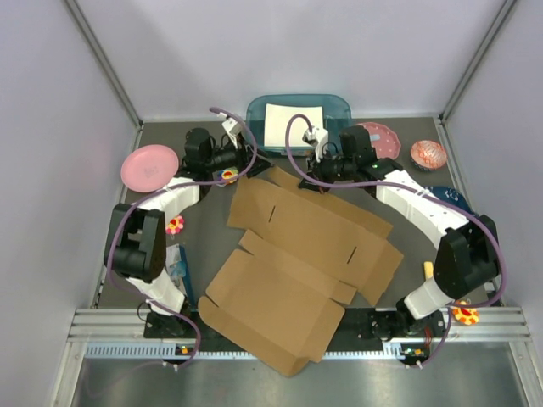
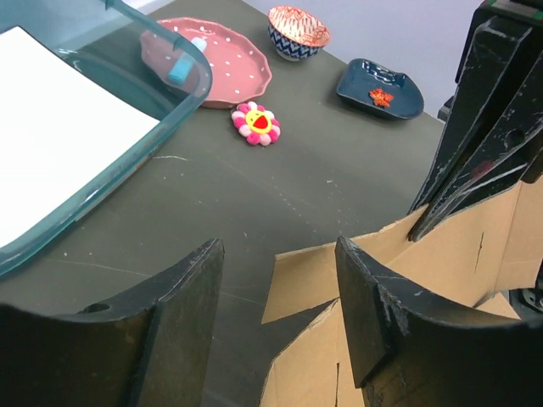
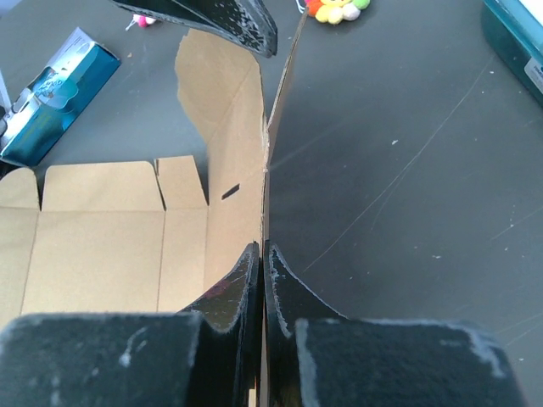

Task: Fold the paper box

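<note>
Pinching the far flap of the paper box (image 1: pixel 297 263) with the right tool (image 3: pixel 265 254), fingers pressed tight on the thin cardboard edge, holding that flap upright off the tabletop (image 3: pixel 407 170). Hovering the left tool (image 2: pixel 278 248) with jaws spread wide just beside the same far corner, gripping nothing. Lying flat only in the near part, with the large far panel tilted up too, across the middle of the tabletop, long axis running near to far and leaning a little right at the far end. Overhanging the near edge with the nearest panel. Facing the raised flap toward the teal bin (image 1: pixel 297 106) at the far side, near it but apart.
</note>
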Motion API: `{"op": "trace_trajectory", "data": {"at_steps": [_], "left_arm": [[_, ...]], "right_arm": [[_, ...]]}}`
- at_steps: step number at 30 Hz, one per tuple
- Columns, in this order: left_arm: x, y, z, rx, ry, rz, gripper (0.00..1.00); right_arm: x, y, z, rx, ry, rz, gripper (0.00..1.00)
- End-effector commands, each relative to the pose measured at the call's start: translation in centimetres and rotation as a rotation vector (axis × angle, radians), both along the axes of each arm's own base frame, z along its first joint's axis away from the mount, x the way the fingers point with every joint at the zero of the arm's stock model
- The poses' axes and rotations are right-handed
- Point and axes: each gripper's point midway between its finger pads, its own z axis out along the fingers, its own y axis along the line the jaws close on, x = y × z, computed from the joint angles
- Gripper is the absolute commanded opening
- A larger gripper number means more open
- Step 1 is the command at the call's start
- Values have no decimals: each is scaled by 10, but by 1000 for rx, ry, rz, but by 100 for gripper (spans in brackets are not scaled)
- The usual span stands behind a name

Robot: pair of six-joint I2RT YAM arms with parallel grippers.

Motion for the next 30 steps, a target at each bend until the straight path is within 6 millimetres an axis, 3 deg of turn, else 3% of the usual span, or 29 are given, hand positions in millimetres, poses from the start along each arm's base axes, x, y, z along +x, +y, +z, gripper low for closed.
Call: {"op": "trace_trajectory", "data": {"at_steps": [1,6,15,19,22,23,24,27,30], "left_arm": [[-4,-3,13,-24,-70,-59,58],[-10,-6,7,-12,-54,-77,51],[-30,-12,2,-7,-33,-149,61],[-47,-14,-6,19,-42,-156,59],[-55,-19,-11,63,-60,-155,45],[-57,-21,-11,68,-56,-158,38],[-56,-22,-9,66,-53,-153,24],[-56,-23,-5,52,-20,-145,7],[-62,-27,-5,53,-10,-132,1]], "right_arm": [[1,10,25,39,-62,55,0],[2,11,26,42,-65,58,0],[-1,12,33,55,-74,69,0],[-1,12,30,55,-74,68,0],[1,13,29,57,-71,67,0],[2,12,28,58,-76,63,0],[1,12,31,60,-84,60,0],[3,10,33,59,-101,38,0],[7,8,33,47,-117,7,0]]}}
